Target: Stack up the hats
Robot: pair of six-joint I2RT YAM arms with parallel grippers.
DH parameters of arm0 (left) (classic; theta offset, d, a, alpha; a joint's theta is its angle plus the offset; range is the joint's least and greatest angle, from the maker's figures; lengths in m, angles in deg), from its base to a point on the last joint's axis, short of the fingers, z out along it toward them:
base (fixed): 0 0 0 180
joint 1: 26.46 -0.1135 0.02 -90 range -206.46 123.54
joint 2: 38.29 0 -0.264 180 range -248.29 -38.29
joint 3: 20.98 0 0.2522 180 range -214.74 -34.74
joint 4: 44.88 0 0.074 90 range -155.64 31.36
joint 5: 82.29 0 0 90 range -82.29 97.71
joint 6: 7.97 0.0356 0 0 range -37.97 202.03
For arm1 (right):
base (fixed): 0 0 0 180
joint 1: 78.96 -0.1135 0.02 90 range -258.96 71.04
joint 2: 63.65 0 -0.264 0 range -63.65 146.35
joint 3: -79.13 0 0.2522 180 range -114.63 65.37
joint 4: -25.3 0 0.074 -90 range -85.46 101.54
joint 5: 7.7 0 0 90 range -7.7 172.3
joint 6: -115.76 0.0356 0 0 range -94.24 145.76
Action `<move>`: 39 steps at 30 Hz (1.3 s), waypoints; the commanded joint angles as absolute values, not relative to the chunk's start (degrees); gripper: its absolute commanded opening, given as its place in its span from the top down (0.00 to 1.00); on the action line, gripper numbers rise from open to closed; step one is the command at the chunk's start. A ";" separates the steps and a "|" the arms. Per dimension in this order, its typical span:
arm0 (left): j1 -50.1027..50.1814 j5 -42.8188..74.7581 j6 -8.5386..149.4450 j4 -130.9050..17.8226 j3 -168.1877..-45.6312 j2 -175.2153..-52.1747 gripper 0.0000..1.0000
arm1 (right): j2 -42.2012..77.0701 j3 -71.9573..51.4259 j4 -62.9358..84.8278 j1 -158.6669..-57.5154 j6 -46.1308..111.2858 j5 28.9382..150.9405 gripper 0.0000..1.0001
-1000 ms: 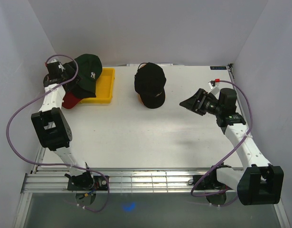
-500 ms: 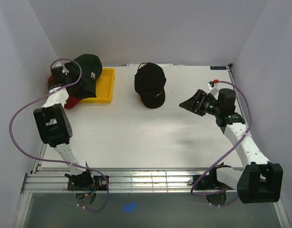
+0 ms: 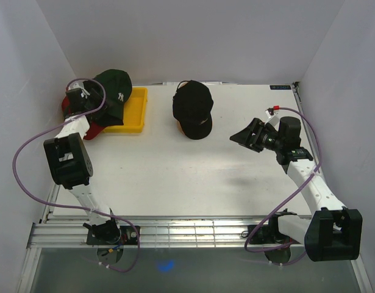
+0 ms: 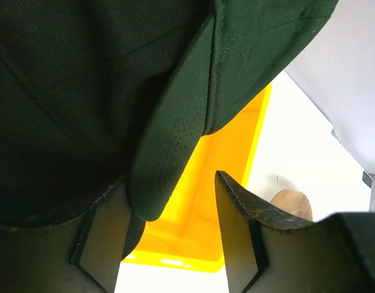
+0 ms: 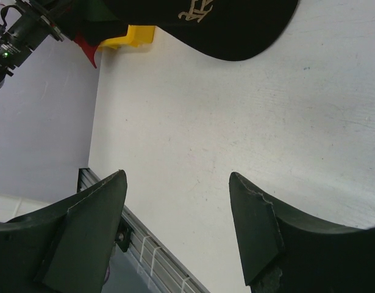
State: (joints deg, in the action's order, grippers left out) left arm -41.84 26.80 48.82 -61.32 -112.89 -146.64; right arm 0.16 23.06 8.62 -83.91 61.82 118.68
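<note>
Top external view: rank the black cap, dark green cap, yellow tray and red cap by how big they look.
1. black cap, in full view.
2-3. dark green cap and yellow tray: they look alike, and the cap overlaps the tray, so unranked.
4. red cap: only slivers show.

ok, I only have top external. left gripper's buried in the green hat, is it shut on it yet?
Observer: No. On the left wrist view the left gripper is open. The green hat has its brim edge hanging between the fingers, close by one and clear of the other.
Operator: what's under the brim?
Observer: The yellow tray, seen through the gap.
Operator: and the right, holding anything?
Observer: Nothing. On the right wrist view the right gripper is open above the table. The black hat lies ahead of it, pale embroidery showing.
</note>
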 commanded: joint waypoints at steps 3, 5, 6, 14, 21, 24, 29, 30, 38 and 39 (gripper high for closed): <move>-41.93 29.06 47.23 -56.80 -112.17 -146.83 0.41 | -0.63 22.83 10.93 -83.97 61.80 118.51 0.27; -41.93 29.24 46.62 -56.19 -111.91 -147.10 0.49 | -0.80 23.09 10.84 -84.06 61.80 118.51 0.27; -41.93 29.33 46.44 -56.01 -111.91 -147.10 0.55 | -0.80 23.27 10.84 -84.06 61.89 118.34 0.27; -41.93 31.79 45.73 -55.83 -114.71 -148.06 1.00 | -1.51 23.18 10.84 -83.97 61.54 117.98 0.27; -41.93 37.41 43.98 -50.92 -115.25 -146.84 1.00 | -2.21 22.04 10.14 -84.06 60.48 116.93 0.27; -41.75 40.75 42.84 -49.86 -116.56 -146.92 1.00 | -1.86 21.08 9.61 -84.06 60.22 117.10 0.27; -41.40 44.18 40.38 -46.08 -118.59 -146.92 1.00 | -1.68 19.58 8.82 -84.06 59.34 116.66 0.27; -41.40 44.62 39.85 -44.95 -118.76 -146.83 1.00 | -1.51 19.32 8.73 -84.06 59.25 116.66 0.27; -41.23 46.82 35.72 -40.46 -120.78 -146.22 1.00 | 1.21 12.65 7.50 -85.11 59.78 117.02 0.26; -41.23 46.99 34.93 -39.49 -120.96 -145.96 1.00 | 1.56 11.94 7.24 -85.29 59.95 116.93 0.26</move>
